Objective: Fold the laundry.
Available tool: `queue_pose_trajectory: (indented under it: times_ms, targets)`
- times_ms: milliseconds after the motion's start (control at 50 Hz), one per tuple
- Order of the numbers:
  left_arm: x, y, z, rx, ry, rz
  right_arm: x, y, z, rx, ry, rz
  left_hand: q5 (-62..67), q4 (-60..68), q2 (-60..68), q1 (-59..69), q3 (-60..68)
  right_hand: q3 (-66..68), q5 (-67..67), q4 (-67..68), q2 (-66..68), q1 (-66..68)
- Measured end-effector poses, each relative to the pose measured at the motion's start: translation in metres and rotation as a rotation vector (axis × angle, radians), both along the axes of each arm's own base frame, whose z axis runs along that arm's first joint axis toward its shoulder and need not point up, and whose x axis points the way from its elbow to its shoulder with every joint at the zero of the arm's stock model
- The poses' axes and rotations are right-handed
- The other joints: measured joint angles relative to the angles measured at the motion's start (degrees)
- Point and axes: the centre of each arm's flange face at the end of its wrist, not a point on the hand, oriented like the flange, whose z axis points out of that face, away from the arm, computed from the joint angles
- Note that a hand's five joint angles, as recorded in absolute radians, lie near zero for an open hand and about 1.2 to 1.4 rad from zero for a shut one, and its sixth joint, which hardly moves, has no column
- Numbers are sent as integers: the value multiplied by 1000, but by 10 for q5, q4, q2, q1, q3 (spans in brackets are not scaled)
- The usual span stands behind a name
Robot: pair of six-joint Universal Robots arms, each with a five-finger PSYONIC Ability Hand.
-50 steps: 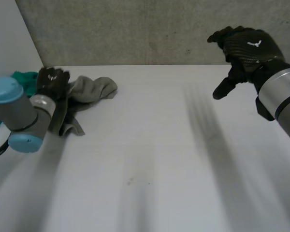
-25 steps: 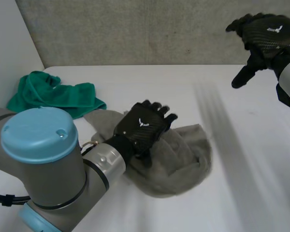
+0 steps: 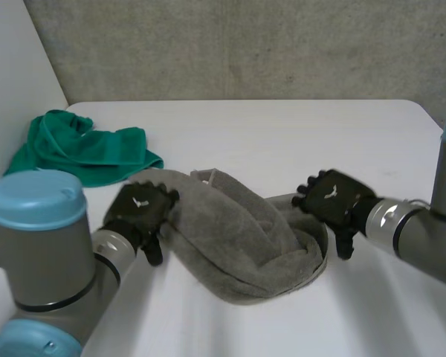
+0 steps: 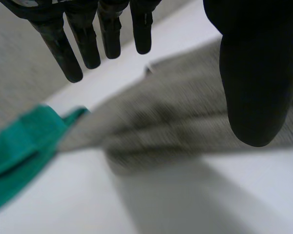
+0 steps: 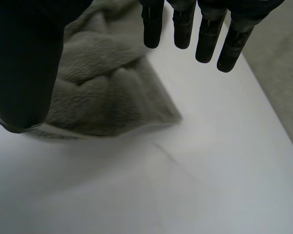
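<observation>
My left hand (image 3: pixel 140 208) sat at the left end of the plush grey towel (image 3: pixel 238 242), a rumpled ridge low in the middle of the smooth white tabletop (image 3: pixel 282 134). My right hand (image 3: pixel 331 202) sat at the towel's right end. Both hands' fingers (image 4: pixel 71 58) were straight, gripping nothing. A crumpled green cloth (image 3: pixel 82 149) lay at the upper left.

On my right wrist feed I see the right hand (image 5: pixel 24 63) with its fingers (image 5: pixel 184 29) straight and set apart from the thumb, holding nothing. The grey towel (image 5: pixel 105 92) lies bunched beside the thumb, its hemmed edge resting on the white table (image 5: pixel 195 185)
</observation>
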Motion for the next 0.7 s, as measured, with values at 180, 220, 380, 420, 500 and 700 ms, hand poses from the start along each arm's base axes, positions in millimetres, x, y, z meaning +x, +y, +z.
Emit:
queue_pose_trajectory:
  times_ms: [180,220,380,420,500,700]
  targets:
    - [-7,-21,-36,78,-28,-30,1,9,-41,-39,42,96,70,70,71,73,71,28,20,13,18,13]
    - [-10,-27,-39,77,-27,-29,1,8,-48,-44,47,98,103,104,104,110,106,53,37,39,42,37]
    - [-19,-45,-49,71,-33,-27,3,-2,-61,-80,42,89,323,328,328,329,329,229,203,215,229,191]
    - [-20,-47,-51,68,-37,-27,3,-4,-61,-93,34,86,414,422,428,407,419,331,302,318,335,284]
    - [-23,-50,-48,50,-36,-27,5,-9,-59,-122,11,76,499,527,523,477,519,504,480,493,501,426]
    - [-29,-43,43,-170,102,-43,6,-19,-15,-215,-118,13,501,531,528,477,526,557,534,548,543,455]
